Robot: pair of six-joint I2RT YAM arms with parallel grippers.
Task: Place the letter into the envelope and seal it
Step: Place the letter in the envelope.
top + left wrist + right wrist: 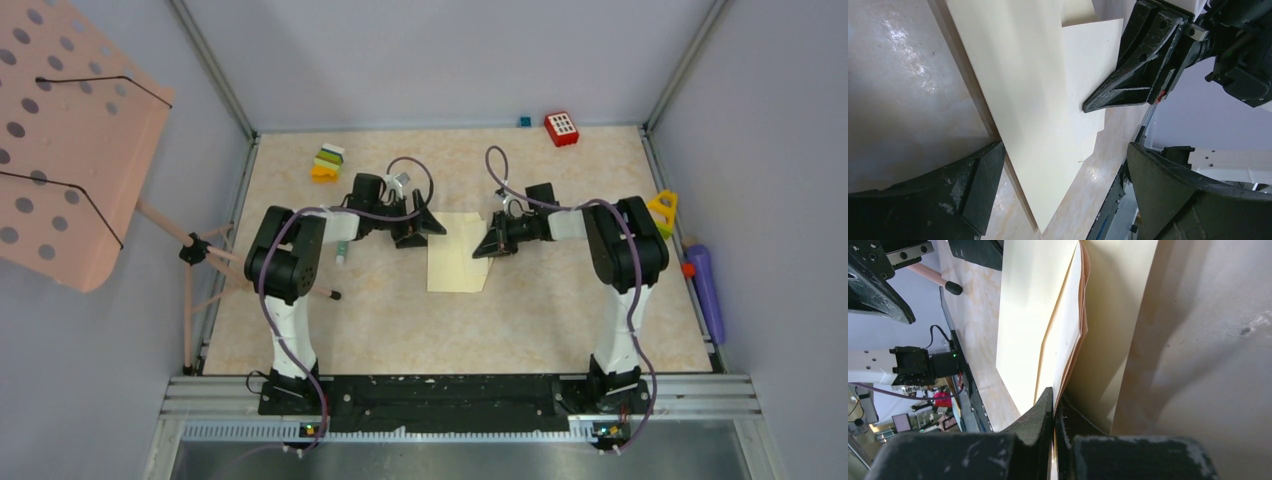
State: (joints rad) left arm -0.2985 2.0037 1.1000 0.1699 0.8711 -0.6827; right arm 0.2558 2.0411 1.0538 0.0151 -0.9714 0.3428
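the envelope (458,262) lies flat at the middle of the tabletop (400,320), between your two arms. your left arm (285,255) is folded at the elbow, forearm reaching inward. the left gripper (420,232) sits at the envelope's far left corner, jaws spread wide and holding nothing. your right arm (625,245) mirrors this pose. the right gripper (482,250) has its jaws closed, pinching a thin paper edge on the envelope's right side.
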